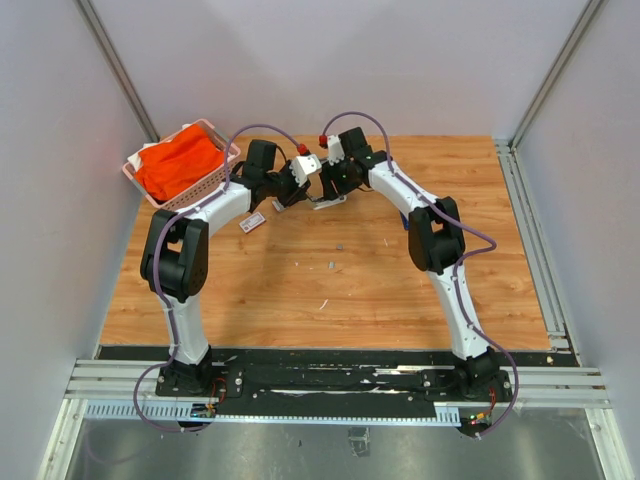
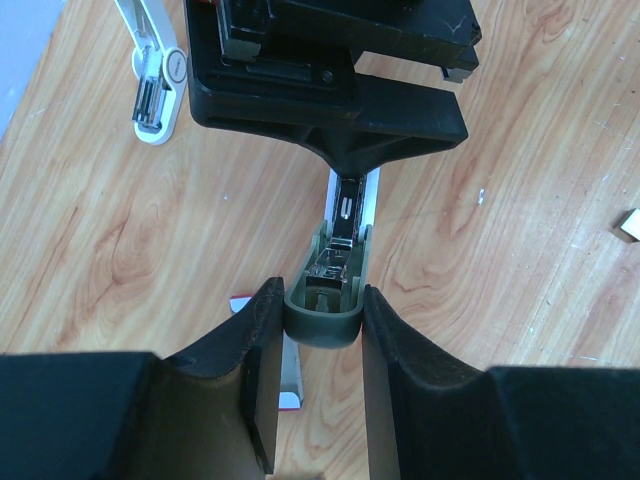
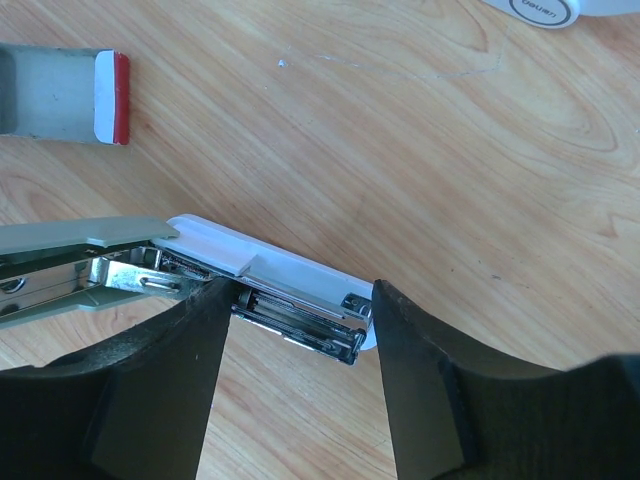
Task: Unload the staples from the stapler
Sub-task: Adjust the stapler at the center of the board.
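Observation:
The stapler (image 1: 326,201) lies opened at the back middle of the table. In the left wrist view my left gripper (image 2: 322,302) is shut on the rounded end of its olive-green top cover (image 2: 322,315). The metal magazine (image 2: 345,215) and white base run away under my right gripper (image 2: 330,100). In the right wrist view my right gripper (image 3: 297,300) is open, its fingers straddling the magazine's front end (image 3: 300,322) just above the white base (image 3: 290,270). The magazine holds a ribbed strip; I cannot tell whether it is staples. A tiny silver speck (image 1: 330,265) lies on the wood.
A small open grey tray with a red-edged end (image 1: 252,222) lies beside the stapler and shows in the right wrist view (image 3: 60,95). A second white stapler (image 2: 158,80) lies open farther back. A pink basket (image 1: 210,180) with an orange cloth stands at the back left.

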Tool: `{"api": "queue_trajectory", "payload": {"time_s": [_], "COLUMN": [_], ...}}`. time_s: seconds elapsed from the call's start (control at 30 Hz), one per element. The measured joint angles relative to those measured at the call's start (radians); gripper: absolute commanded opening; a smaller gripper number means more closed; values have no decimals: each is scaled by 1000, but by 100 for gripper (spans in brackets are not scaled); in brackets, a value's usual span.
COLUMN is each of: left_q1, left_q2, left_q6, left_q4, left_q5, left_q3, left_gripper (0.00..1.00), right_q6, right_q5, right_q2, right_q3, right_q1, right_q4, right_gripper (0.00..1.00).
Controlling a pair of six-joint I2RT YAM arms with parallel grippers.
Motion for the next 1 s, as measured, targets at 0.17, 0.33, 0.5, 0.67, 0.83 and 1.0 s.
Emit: {"api": "queue_trajectory", "payload": {"time_s": [0.17,0.33,0.5,0.67,0.83,1.0], "left_q1": [0,0,-2,-6,-8,-12], "left_q2": [0,2,11,20,25,26], "left_q6": [-1,-9,-21,-23,-23,-23], "left_q4": [0,0,-10,-16,-18,-23], "left_q5": [0,-8,-13,-24,-35,-42], "left_q3": [0,2,22,37,46,50], "left_gripper": [0,1,1,1,6,8], "right_q6": [0,0,3,4,4,3], "right_q5": [2,10,10,9,9,14], "right_q2": [0,-2,-14,-25,-32,-32], "right_q3": [0,0,0,0,0,0], "right_q1": [0,0,0,-3,-7,-7], "right_q4": [0,-2,-16,-29,-34,-38], "right_gripper": [61,62,62,62,62,62]}}
